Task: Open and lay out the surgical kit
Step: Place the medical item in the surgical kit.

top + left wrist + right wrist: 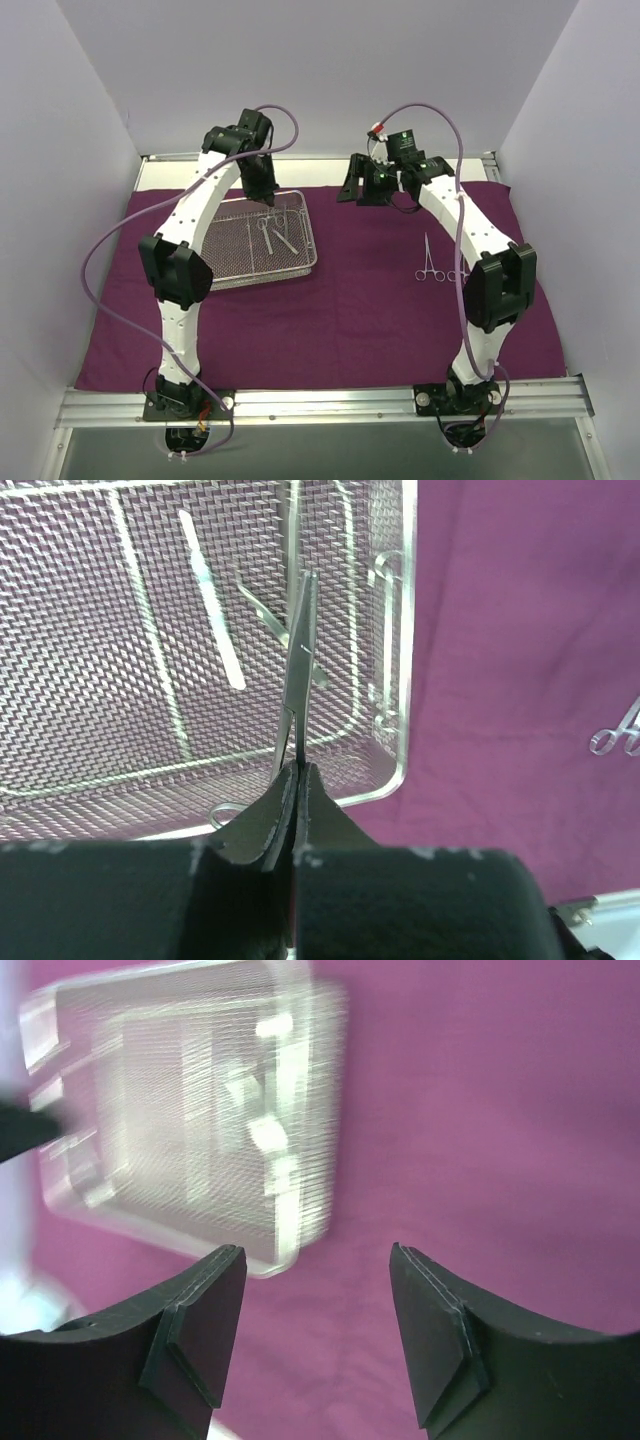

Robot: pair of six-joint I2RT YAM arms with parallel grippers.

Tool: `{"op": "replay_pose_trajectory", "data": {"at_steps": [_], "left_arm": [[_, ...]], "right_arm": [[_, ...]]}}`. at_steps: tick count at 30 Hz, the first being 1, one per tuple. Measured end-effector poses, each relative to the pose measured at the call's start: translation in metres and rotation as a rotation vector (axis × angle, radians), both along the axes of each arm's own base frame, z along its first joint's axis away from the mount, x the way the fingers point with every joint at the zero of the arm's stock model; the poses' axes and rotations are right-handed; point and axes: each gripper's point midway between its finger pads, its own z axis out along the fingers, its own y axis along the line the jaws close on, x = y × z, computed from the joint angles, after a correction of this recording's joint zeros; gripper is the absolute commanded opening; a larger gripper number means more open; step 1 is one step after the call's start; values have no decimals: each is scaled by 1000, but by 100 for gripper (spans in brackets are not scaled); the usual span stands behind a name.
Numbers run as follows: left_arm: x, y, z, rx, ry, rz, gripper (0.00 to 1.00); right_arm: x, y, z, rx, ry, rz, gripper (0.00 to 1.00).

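The dark purple cloth lies spread flat over the table. On its left part sits the silver wire-mesh tray. My left gripper hangs over the tray's far side. In the left wrist view this gripper is shut on slim silver forceps that point out over the mesh. Tweezers and another instrument lie in the tray. A second pair of forceps rests on the cloth to the right. My right gripper is open above bare cloth, nothing between its fingers.
White walls close in the left, right and back. A metal rail with both arm bases runs along the near edge. Purple cables loop from each arm. The tray shows blurred in the right wrist view.
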Motion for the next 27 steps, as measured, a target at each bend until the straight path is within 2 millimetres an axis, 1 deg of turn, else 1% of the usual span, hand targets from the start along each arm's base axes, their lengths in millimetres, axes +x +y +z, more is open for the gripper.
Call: {"op": "replay_pose_trajectory", "data": {"at_steps": [3,7,9,12,13,15,17,19,24,27], "left_arm": [[-6,-9,4,-18,10,-2,2],[-15,-19,1,-44,42,4,2],[-20,-25,-1,-54,55,3,2],[-26,-36,0,-72,67,-7,2],[-28,-39,0,-77,71,-11,2],[-33,-44,1,-84,77,-20,2],[-38,-47,2,-89,80,-26,2],[-42,-49,4,-94,82,-28,2],[-50,-49,12,-106,76,-27,2],[-52,-49,16,-111,69,-27,2]], "right_arm": [[-19,29,15,151,-24,131,60],[-46,60,31,313,-38,261,57],[-56,76,37,360,-39,316,55],[-73,98,42,390,-39,382,49],[-77,104,44,397,-42,400,46],[-87,115,45,406,-39,434,45],[-92,121,44,410,-36,454,42],[-91,122,40,407,-29,454,39],[-88,119,21,367,2,441,38],[-88,116,14,344,15,434,38]]}}
